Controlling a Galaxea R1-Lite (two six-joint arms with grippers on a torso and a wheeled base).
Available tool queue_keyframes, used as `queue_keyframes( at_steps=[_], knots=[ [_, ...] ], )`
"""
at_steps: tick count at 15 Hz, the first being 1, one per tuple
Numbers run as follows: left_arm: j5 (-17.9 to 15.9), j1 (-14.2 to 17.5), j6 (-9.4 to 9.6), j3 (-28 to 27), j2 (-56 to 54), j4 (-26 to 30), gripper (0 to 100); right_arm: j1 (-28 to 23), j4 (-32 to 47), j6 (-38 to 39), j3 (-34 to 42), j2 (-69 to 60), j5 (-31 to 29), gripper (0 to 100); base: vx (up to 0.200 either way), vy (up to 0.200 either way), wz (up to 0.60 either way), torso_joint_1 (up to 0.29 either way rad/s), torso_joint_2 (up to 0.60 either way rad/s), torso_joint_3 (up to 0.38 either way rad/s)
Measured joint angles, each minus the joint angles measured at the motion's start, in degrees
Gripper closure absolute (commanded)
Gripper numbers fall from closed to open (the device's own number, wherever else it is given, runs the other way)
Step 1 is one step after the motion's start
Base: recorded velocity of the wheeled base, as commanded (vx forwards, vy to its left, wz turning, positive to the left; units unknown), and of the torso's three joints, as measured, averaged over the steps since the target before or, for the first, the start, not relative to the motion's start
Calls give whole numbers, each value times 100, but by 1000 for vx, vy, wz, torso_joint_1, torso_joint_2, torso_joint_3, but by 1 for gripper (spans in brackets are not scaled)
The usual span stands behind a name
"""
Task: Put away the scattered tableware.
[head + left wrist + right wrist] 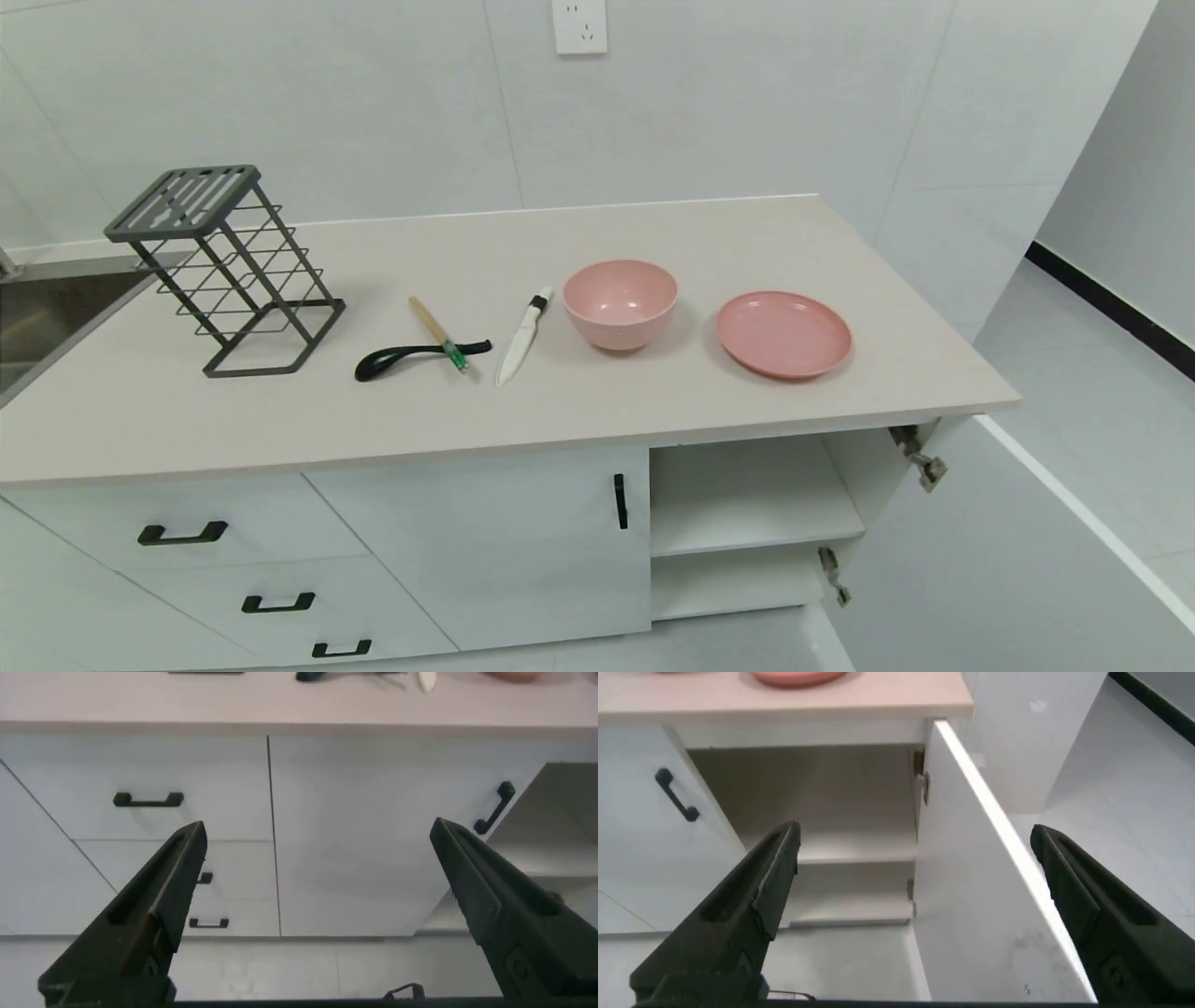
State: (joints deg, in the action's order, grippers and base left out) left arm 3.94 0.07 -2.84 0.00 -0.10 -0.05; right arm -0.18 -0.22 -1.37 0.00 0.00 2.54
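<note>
Roughly in a row on the countertop (653, 406) lies the scattered tableware: a black spoon (411, 357) with a wooden stick (435, 329) crossing its handle, a white knife (523, 338) just beside them, then an upright pink bowl (620, 303) and a pink plate (783, 333) near the counter's right end. A dark wire rack (224, 271) stands left of the spoon, near the sink (47, 308). Below the plate, the cabinet door (990, 560) hangs open, showing a shelf (747, 504). The left gripper (318, 826), jaws spread wide, faces the drawer fronts; the right gripper (913, 829), equally wide, faces the open cabinet.
</note>
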Motion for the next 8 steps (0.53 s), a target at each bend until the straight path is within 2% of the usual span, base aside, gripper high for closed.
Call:
queue_keyframes(
  at_steps=[6,8],
  knots=[
    [-2,2,-2,0,2,-5,0,0,0,6,0,0,0,0,0,0,0,304,-569,-281],
    [-2,-5,0,-2,2,-2,0,0,-2,6,0,0,0,0,0,200,0,195,-459,-183]
  ],
)
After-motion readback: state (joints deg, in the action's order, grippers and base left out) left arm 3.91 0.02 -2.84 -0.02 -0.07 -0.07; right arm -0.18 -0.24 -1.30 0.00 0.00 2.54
